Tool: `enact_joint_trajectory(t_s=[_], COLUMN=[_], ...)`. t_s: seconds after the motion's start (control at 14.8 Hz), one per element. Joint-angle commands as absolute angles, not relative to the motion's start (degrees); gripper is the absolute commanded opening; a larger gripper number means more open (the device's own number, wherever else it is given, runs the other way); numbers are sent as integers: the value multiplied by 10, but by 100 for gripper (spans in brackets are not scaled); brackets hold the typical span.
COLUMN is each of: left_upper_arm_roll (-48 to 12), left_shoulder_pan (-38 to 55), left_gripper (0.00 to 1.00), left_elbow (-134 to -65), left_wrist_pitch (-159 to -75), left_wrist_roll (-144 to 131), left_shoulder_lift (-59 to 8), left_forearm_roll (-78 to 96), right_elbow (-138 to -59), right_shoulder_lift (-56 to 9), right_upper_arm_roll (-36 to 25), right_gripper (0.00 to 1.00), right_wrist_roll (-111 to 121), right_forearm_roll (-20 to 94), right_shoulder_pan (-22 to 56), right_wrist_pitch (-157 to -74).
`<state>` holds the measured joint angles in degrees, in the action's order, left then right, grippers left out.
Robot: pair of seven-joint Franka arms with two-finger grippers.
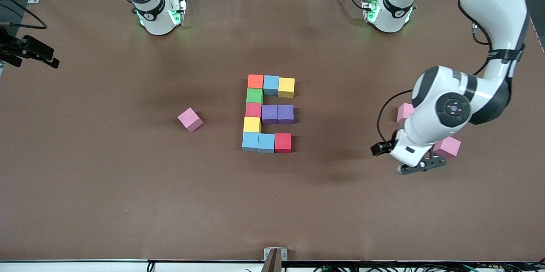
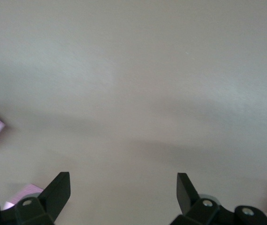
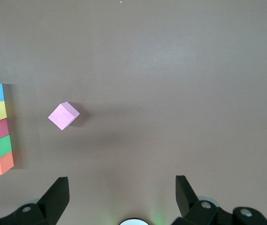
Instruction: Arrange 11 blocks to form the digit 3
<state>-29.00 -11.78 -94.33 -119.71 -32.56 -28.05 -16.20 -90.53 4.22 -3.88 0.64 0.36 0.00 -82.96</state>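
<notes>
Light, soft foam blocks (image 1: pixel 267 113); grasp across opposite flat faces. Left gripper (image 1: pixel 421 165) released over desk (image 1: pixel 106 178) at 3 o'clock; right gripper (image 3: pixel 122 197) released, waiting.

Left gripper (image 2: pixel 123 190) open, hovering; right gripper (image 3: pixel 122 192) open, apparently raised.

A high front camera faces me across the table (image 1: pixel 127 187). My wrist cameras look straight down past my spread fingers; the right one, high up, shares a pink cube (image 3: pixel 63 116) (image 1: pixel 190 119) with it.
</notes>
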Motion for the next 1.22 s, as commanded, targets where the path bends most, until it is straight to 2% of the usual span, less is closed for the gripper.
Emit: enact_joint_trajectory(t_s=[0.0,0.27,0.61,0.74,0.95,1.15], left_upper_arm_roll=[-301,-311,-309,-309,-307,-301], left_shoulder_pan=[-155,-224,-322,-330,-331,-321], left_gripper=[100,100,100,100,100,100], left_elbow=[-965,-965,-964,-962,-940,-887], left_wrist_pitch=[-1173,-1115,-1025,-1000,-985,-935], left_wrist_roll=[-280,-178,-13,-5,-4,-2], left_shoulder_lift=[-232,-172,-61,-29,-11,-10], left_forearm_roll=[-153,-110,-3,3,3,1], right_elbow=[-888,-846,-851,-851,-853,-861], right_shoulder_lift=[52,52,51,51,51,51], right_upper_arm_roll=[-39,-40,-40,-39,-40,-40], right_gripper=[100,100,100,100,100,100], right_wrist_roll=[1,0,2,1,0,1], right_forearm_roll=[-12,-8,-4,-2,11,11], right_shoulder_pan=[8,6,7,8,5,-2], right_wrist_pitch=[-801,-753,-752,-758,-758,-757])
